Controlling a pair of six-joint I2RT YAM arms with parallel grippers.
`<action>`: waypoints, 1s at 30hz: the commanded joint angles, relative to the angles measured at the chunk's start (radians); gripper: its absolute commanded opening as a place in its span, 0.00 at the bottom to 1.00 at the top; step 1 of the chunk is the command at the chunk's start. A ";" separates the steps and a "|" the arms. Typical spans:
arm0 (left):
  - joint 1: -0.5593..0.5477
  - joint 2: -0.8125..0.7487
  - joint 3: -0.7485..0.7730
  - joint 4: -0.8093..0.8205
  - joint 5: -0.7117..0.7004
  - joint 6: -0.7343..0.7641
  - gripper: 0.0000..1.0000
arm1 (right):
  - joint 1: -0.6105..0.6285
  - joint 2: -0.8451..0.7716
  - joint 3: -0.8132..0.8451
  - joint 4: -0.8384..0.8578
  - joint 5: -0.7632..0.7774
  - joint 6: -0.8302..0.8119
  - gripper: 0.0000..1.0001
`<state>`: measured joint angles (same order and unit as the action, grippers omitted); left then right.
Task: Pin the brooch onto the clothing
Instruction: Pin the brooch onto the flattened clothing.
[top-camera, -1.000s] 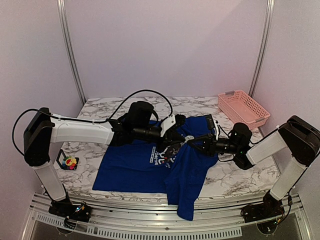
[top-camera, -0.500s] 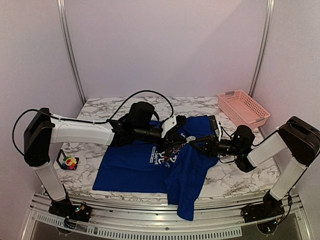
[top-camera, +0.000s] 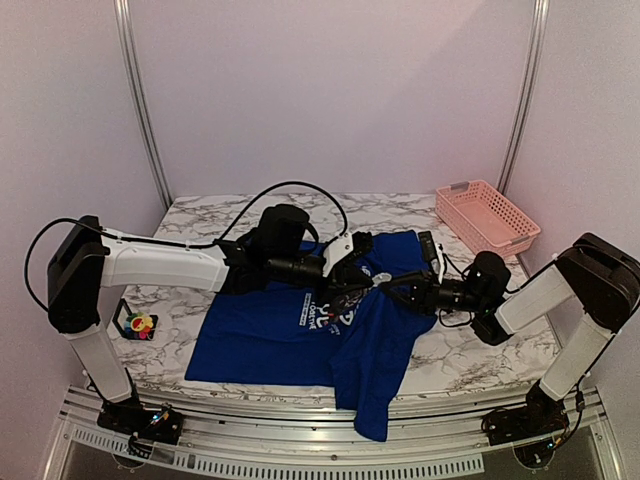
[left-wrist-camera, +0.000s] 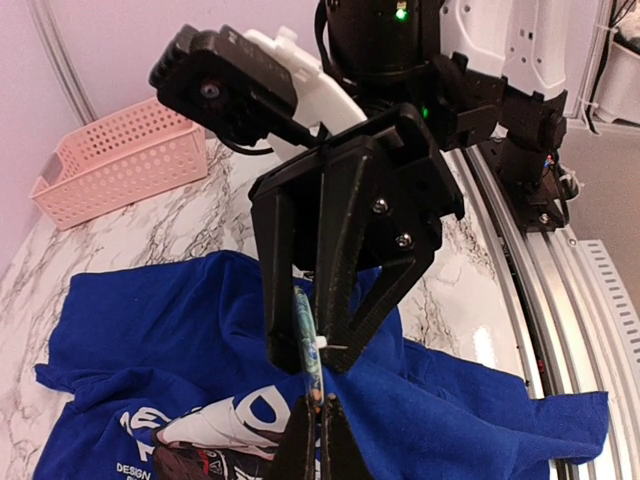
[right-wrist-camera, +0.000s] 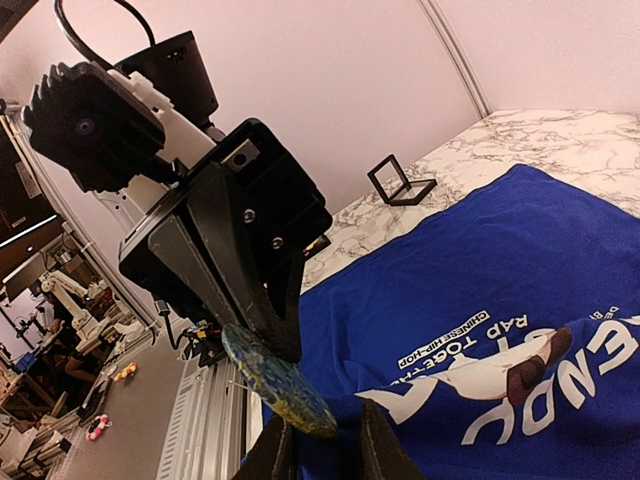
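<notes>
Though clamped in closed left gripper (left-wrist-camera: 320, 428), judged round yellow-teal brooch (right-wrist-camera: 280, 385) unpinned. Found within part-open right gripper (right-wrist-camera: 325, 445), royal-blue printed T-shirt (right-wrist-camera: 480, 280) beneath.

**Both arms in, tips nose to nose**

L arm rose from its base to a high shoulder, white forearm running level toward the middle, wrist rolled over. The left gripper (top-camera: 365, 285) pointed right, fingers pressed tight together, pinching the edge of a thin mottled disc (right-wrist-camera: 278, 388). R arm came in opposite, elbow up high, forearm sloping down & inward. The right gripper (top-camera: 386, 288) faced its partner head-on, tips almost meeting. Its fingers (right-wrist-camera: 268, 455) stood a little apart, straddling the disc's lower rim w/ a gap showing; contact there couldn't be made out.
</notes>
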<state>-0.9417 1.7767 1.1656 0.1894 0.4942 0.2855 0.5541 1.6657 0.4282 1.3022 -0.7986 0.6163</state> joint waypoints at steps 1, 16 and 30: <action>-0.043 -0.003 -0.020 -0.088 0.099 0.011 0.00 | -0.054 0.020 0.048 0.074 0.095 0.016 0.24; -0.045 0.003 0.002 -0.121 0.117 -0.004 0.00 | -0.053 0.024 0.091 0.045 0.036 -0.021 0.35; -0.020 0.026 0.092 -0.309 0.168 0.026 0.00 | -0.053 -0.091 0.085 -0.188 -0.027 -0.348 0.43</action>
<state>-0.9409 1.7767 1.2346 0.0574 0.5457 0.2947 0.5297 1.6360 0.4686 1.1965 -0.8749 0.4164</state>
